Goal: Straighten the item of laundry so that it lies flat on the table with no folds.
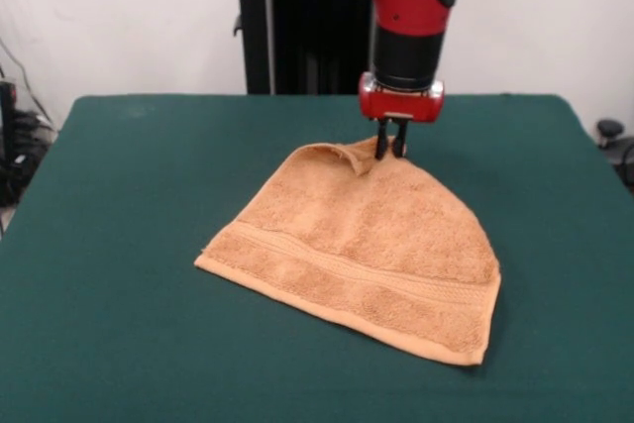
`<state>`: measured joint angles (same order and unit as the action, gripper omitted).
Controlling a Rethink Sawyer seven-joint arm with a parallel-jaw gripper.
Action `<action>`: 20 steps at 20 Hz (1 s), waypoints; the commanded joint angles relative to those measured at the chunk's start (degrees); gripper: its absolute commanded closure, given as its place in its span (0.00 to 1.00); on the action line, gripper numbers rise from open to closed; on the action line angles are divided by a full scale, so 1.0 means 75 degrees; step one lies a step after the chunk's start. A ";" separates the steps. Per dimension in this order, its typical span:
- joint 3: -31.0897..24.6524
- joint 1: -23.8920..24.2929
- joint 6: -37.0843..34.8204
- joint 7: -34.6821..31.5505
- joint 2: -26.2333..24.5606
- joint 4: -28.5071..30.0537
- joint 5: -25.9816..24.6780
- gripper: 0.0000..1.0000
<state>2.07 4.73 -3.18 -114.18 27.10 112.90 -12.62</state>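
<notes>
Dark green surface [119, 245] filling most of frame, white wall behind. Orange-tan towel [367, 255] centre-right, lying partly folded. Gripper [390, 151] nearly closed, pinching towel's raised top edge, upper centre.

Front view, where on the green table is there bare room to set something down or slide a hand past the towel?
The table is bare to the picture's left of the towel, along the near edge below its banded hem, and in a narrower strip on the picture's right. It is crowded only at the towel's far edge, where the gripper stands over the raised cloth.
</notes>
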 commanded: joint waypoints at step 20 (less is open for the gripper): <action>-0.0637 0.0540 -0.3115 -0.0248 0.0577 -0.0179 0.0389 1.00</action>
<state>1.85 7.80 -16.48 -114.18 30.84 112.76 -12.48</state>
